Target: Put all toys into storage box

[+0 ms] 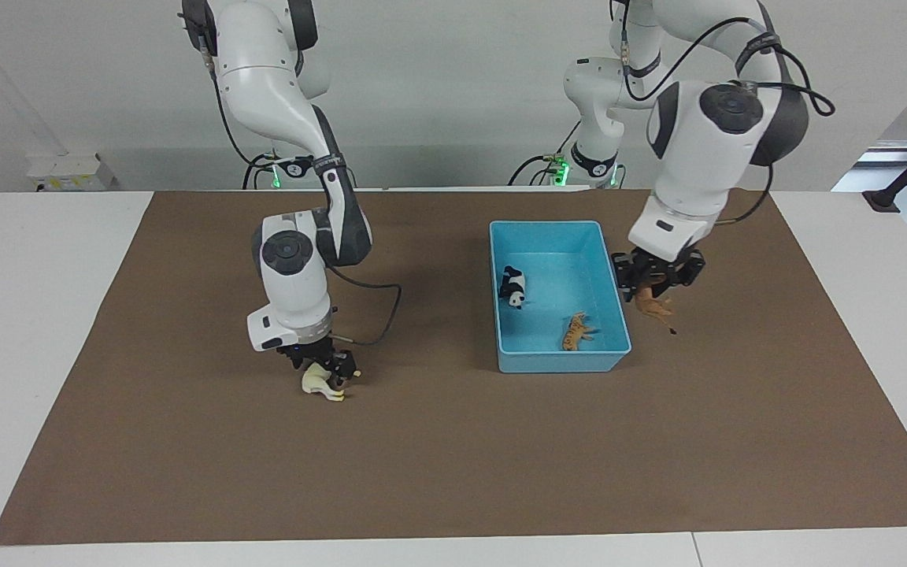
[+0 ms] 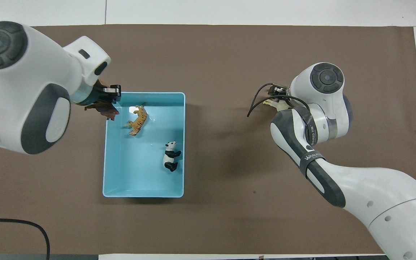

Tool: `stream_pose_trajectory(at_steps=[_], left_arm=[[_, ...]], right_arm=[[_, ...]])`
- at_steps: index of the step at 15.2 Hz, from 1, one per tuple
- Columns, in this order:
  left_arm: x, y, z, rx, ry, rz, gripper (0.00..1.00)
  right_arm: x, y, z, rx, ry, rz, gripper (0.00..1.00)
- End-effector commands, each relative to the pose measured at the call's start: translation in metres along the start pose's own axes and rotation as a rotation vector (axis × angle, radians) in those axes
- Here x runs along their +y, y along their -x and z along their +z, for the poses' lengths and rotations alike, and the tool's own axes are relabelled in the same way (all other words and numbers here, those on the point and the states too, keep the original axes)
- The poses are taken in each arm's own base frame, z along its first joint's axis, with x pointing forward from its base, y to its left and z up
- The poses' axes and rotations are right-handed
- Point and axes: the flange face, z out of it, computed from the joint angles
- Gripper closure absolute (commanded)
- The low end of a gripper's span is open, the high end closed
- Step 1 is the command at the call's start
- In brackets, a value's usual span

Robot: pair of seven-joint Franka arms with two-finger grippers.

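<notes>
The light-blue storage box [image 1: 560,226] stands on the brown mat toward the left arm's end; it also shows in the overhead view [image 2: 144,94]. The panda [image 1: 513,287] [image 2: 171,156] and the tiger [image 1: 575,332] [image 2: 138,121] lie inside it. My left gripper [image 1: 656,285] [image 2: 105,98] is opening around the brown lion [image 1: 653,305] [image 2: 103,109], which is in the air at the box's wall, on the left arm's side. My right gripper [image 1: 323,364] [image 2: 278,95] is down at the cream-white horse [image 1: 320,383] [image 2: 273,104], which is on the mat toward the right arm's end.
The brown mat [image 1: 453,472] covers most of the white table [image 1: 36,315]. A black cable [image 2: 31,227] lies at the robots' edge near the left arm. The right arm's own cable [image 1: 379,315] loops beside its wrist.
</notes>
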Motion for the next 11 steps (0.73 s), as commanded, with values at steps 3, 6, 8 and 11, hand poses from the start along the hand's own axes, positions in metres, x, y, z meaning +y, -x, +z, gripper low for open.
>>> stream_pose_trajectory(at_steps=[3, 6, 8, 11], left_arm=[[0.002, 0.028, 0.012, -0.006, -0.019, -0.028, 0.00], [-0.029, 0.012, 0.010, 0.027, -0.010, -0.073, 0.00], [-0.065, -0.001, 0.008, 0.043, -0.008, -0.116, 0.00], [-0.132, -0.012, -0.015, 0.057, -0.019, -0.088, 0.00]], right_arm=[[0.003, 0.007, -0.005, -0.018, 0.005, -0.014, 1.00], [-0.016, -0.013, -0.059, -0.061, 0.047, -0.032, 1.00], [-0.036, -0.021, -0.121, -0.094, 0.060, -0.040, 1.00], [-0.108, 0.019, -0.204, -0.105, 0.060, -0.055, 1.00]])
